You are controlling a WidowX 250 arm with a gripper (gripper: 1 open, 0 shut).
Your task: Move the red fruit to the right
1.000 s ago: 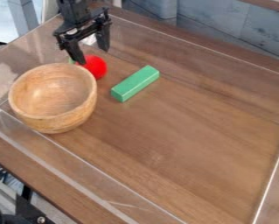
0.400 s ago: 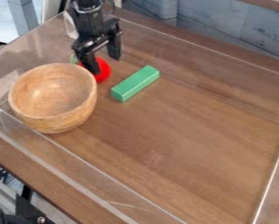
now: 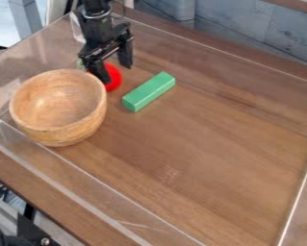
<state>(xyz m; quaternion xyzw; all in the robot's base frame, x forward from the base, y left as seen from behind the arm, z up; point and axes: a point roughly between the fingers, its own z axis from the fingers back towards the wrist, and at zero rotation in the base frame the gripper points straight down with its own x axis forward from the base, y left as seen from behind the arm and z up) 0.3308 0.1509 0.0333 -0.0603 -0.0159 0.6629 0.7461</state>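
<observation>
Table [image 3: 201, 159]: wooden, brown
Wooden bowl [image 3: 58, 108]: upright on the table, beside the fruit
Red fruit [image 3: 112, 77]: on the table, between bowl and block
Green block [image 3: 149, 92]: lying flat on the table

- The round, light-brown wooden bowl [image 3: 58, 108] looks smooth, with a soft sheen.
- The green rectangular block [image 3: 149, 91] appears smooth and matt.
- The small red roundish fruit [image 3: 114, 77] looks smooth.
- The brown wooden worktop [image 3: 201, 144] has visible grain and a faint satin sheen.
</observation>
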